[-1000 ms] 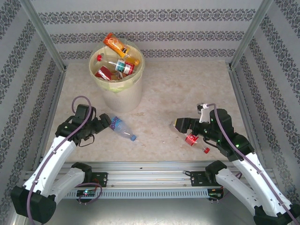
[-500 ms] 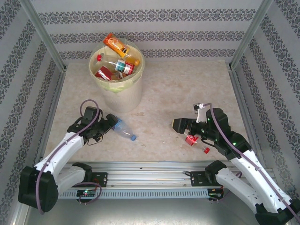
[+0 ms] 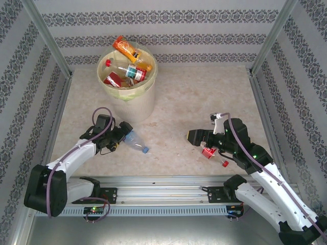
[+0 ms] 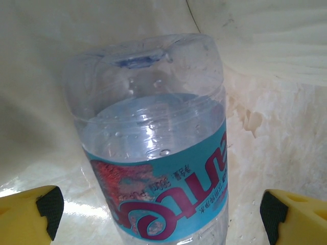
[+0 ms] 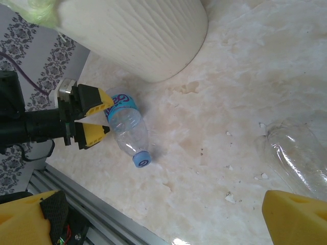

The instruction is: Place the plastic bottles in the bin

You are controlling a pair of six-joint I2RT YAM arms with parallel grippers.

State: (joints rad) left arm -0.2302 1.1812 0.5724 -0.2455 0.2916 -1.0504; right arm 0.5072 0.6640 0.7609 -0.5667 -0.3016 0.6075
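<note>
A clear plastic bottle [image 3: 135, 141] with a blue label and blue cap lies on the table in front of the bin [image 3: 134, 102]. My left gripper [image 3: 123, 133] is open, its yellow fingers either side of the bottle's base end [image 4: 153, 143], not pressing it. From the right wrist view the same bottle [image 5: 127, 125] lies between those fingers [image 5: 92, 133]. My right gripper [image 3: 196, 136] is open and empty. Just in front of it lies a bottle with a red label and red cap [image 3: 210, 152], whose clear body [image 5: 301, 153] is close to my right finger. Several bottles [image 3: 126, 69] fill the bin.
The cream-white bin [image 5: 148, 35] stands at the back left, close to the blue-label bottle. Patterned walls and metal posts [image 3: 47, 38] enclose the table. An aluminium rail [image 3: 163, 181] runs along the near edge. Small crumbs [image 5: 230, 196] dot the marble surface.
My left gripper has advanced to the right, and its open fingers now straddle the blue-label bottle's base. The right gripper has shifted only slightly.
</note>
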